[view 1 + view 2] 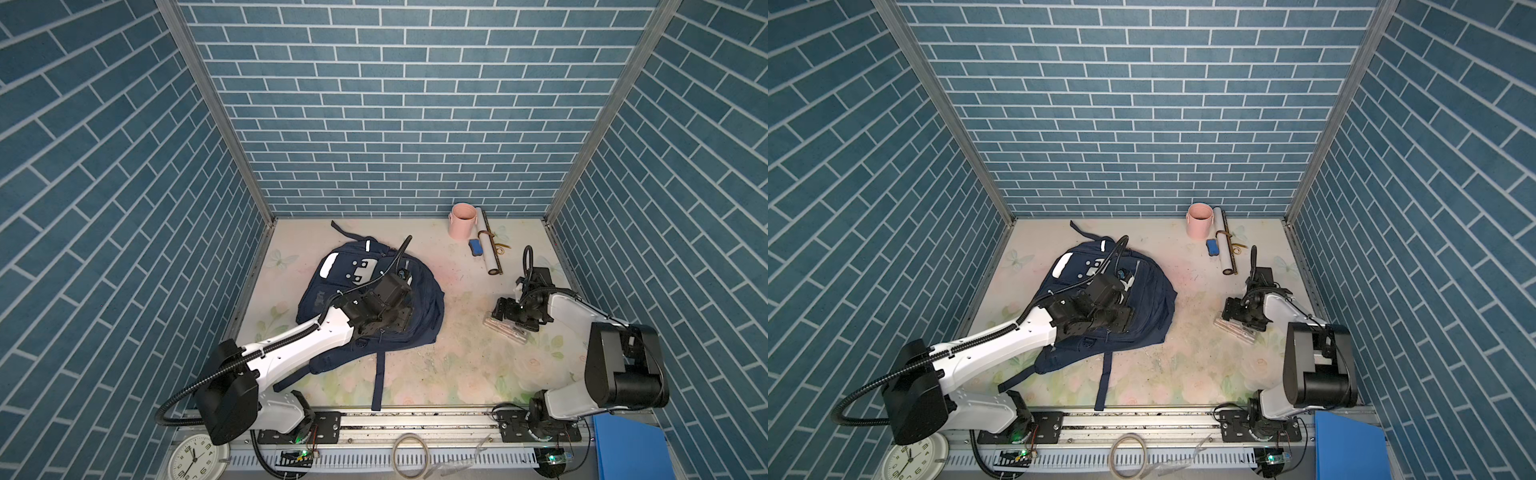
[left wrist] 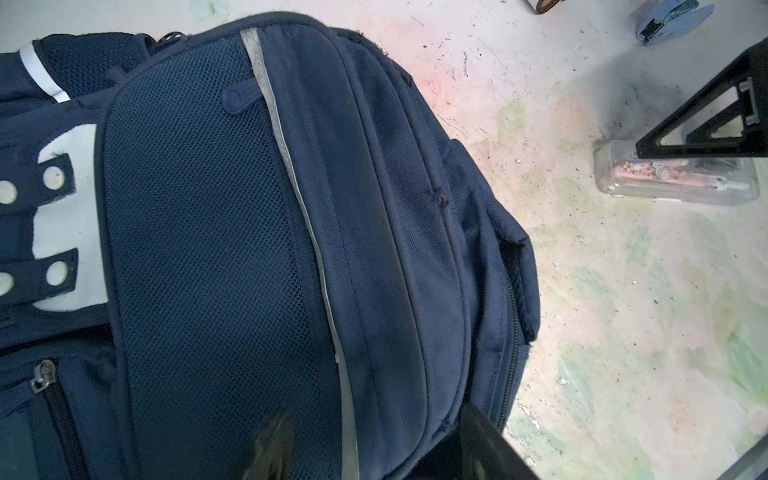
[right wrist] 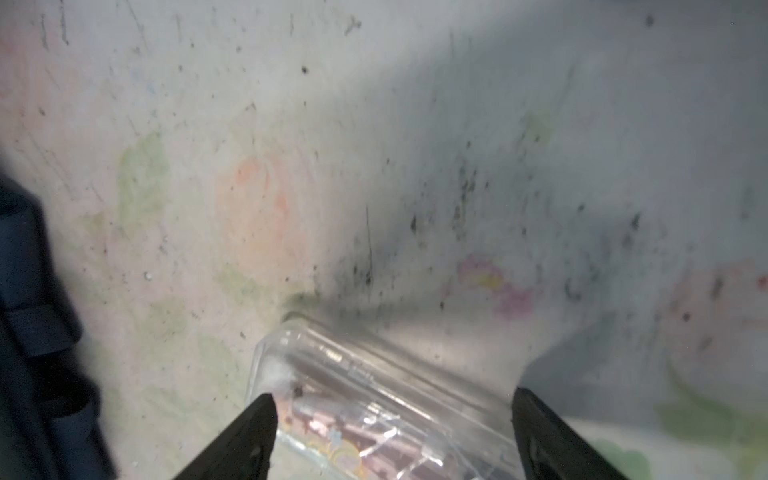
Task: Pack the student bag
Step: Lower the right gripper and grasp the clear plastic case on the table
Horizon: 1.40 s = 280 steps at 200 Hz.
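The student bag (image 1: 424,307) (image 1: 1152,299), a large navy backpack, lies flat on the left of the floral table with its straps trailing toward the front edge. My left gripper (image 1: 401,322) (image 2: 374,440) hovers over its front panel (image 2: 249,232), jaws apart on either side of a grey reflective strip, with nothing held. To the right lies a clear pencil case (image 1: 505,330) (image 1: 1237,330) (image 3: 374,399) (image 2: 673,178) with pink contents. My right gripper (image 1: 500,316) (image 3: 390,411) is low over one end of it, open, a finger on each side.
At the back right stand a pink cup (image 1: 462,220), a rolled paper tube (image 1: 488,245) with a dark ruler beside it, and a small blue stapler (image 1: 475,247). A clock (image 1: 195,459) and a blue folder (image 1: 627,449) lie beyond the front rail.
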Tool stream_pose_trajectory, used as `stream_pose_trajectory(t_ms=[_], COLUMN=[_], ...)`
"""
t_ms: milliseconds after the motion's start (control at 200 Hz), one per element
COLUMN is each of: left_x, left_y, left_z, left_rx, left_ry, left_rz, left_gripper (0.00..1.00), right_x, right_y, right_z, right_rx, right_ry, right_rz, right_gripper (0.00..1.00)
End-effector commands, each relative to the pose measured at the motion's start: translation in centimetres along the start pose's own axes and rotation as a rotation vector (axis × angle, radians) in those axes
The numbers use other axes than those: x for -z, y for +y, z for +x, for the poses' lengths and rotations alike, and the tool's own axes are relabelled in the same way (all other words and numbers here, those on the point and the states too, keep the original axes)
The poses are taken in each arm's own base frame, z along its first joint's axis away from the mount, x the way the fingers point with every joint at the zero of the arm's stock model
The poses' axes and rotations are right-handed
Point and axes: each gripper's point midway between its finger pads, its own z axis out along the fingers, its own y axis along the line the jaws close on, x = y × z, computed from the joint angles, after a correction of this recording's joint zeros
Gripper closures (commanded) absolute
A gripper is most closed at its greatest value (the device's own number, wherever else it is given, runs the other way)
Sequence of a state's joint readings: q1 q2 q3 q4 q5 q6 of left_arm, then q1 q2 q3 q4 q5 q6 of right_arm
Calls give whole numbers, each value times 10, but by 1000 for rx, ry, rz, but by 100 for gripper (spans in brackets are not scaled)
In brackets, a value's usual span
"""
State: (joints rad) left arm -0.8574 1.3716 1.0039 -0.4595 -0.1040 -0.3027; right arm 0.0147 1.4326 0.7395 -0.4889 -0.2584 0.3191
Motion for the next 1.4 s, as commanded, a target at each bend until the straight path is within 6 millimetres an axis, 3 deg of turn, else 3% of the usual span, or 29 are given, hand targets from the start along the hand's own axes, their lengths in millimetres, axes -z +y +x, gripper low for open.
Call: stream_pose_trajectory(t_ms=[0,90,215,325,525,645,1000,1110,1395], left_x=[5,5,4,7,8,-4,-23,-25,-25], left_y=[-1,-1,0,0,-12,-18,12,8,-19], left_z=[-5,-4,-1,-2,3,15,25,21,15], left_rx=[-28,-41,-51,-46,-56,-51,53,69,30], left_ry=[-7,-6,13,10,29,82,98,72,53], left_rz=[-6,-2,-9,-8,68,93,-112,-88,-2], left_gripper=[34,34,34,34,34,33,34,34,34], right_x=[11,16,8,0,7,2,-13,-13,-17], right_y=[7,5,8,-6,-4,-1,-4,-6,1], right_z=[13,15,31,40,26,32,59,59,62], right_rx=[-73,-57,-42,-45,6,0,-48,-45,-41], right_ry=[4,-12,38,56,-30,11,70,68,93], right_rz=[-42,-32,-44,96,162,148,175,190,147], right_gripper=[9,8,7,7,6,5,5,8,28])
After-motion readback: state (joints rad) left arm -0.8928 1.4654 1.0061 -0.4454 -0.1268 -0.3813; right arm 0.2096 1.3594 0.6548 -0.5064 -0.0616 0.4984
